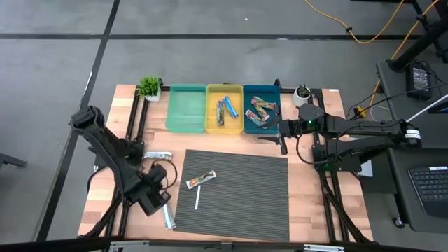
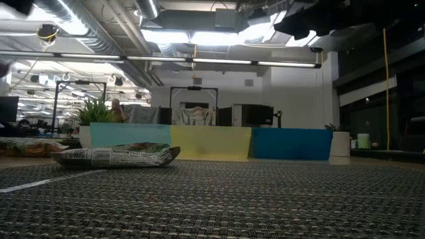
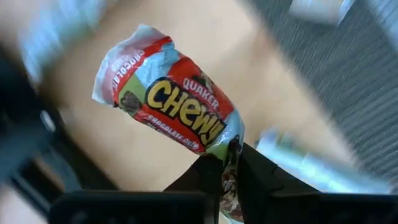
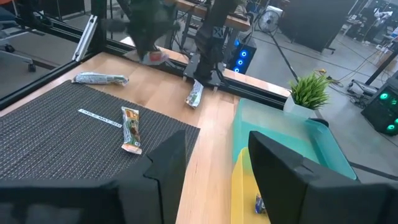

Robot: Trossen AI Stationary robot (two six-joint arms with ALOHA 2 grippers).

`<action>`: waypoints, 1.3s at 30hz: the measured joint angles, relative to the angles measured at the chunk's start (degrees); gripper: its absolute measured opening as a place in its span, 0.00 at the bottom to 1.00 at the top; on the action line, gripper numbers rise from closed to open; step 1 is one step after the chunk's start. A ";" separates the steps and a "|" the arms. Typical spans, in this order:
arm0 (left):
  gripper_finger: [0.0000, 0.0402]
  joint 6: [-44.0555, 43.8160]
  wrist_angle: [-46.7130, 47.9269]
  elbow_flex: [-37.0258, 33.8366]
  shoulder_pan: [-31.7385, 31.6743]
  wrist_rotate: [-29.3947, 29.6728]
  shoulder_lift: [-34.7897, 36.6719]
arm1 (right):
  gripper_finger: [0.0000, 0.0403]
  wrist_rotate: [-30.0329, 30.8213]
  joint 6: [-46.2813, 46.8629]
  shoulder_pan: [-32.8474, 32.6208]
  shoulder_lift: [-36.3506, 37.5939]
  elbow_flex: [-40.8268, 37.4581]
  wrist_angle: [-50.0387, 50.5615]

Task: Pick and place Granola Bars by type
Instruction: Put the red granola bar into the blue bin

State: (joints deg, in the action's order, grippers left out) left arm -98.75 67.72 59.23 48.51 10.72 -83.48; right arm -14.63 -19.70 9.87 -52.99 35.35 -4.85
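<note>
My left gripper (image 3: 232, 163) is shut on a red-green-brown granola bar (image 3: 168, 102) above the wood at the table's near left (image 1: 159, 185). My right gripper (image 4: 214, 165) hangs open beside the blue bin's near edge (image 1: 281, 137), touching nothing. Another multicoloured bar (image 1: 201, 179) lies flat on the grey mat next to a thin white stick (image 1: 198, 197). Two silvery bars (image 1: 157, 155) (image 1: 169, 218) lie flat on the wood left of the mat. A blue bar and a brown-green one lie in the yellow bin, multicoloured ones (image 1: 261, 112) in the blue bin. My left gripper pinches the multicoloured bar by one end of its wrapper (image 3: 231, 138) between the two fingers. The rest of the bar sticks out forward past the fingertips, lifted clear of the wood below.
Three bins stand in a row at the far edge: green (image 1: 185, 126), yellow (image 1: 210, 105), blue (image 1: 276, 105). A small plant (image 1: 149, 87) sits left of them and a white pot (image 1: 303, 92) right. The grey mat (image 1: 245, 203) covers the table's middle.
</note>
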 joint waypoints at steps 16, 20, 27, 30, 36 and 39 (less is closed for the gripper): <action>0.04 44.60 2.87 8.66 -19.66 28.55 3.78 | 0.44 0.01 6.07 0.02 -2.62 0.02 -8.21; 0.03 54.52 2.44 9.93 -23.85 37.90 3.76 | 0.44 -0.54 7.41 0.02 -3.95 1.04 -10.23; 0.03 70.64 -4.11 11.00 -29.25 48.18 3.76 | 0.44 -6.63 7.51 0.02 -7.87 6.77 -10.71; 0.04 79.18 -11.50 10.72 -31.08 48.32 3.76 | 0.47 -9.19 7.46 0.04 -10.59 9.65 -10.72; 0.04 97.48 -27.31 10.68 -33.07 48.27 3.76 | 0.66 -10.92 8.56 0.11 -17.58 15.23 -10.59; 0.04 104.18 -33.42 10.68 -33.37 48.15 3.76 | 0.75 -9.46 7.40 0.21 -21.12 17.49 -10.76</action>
State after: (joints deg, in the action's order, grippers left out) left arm 5.43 34.29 69.91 15.14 58.86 -79.72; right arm -24.09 -12.30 10.08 -74.11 52.85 -15.61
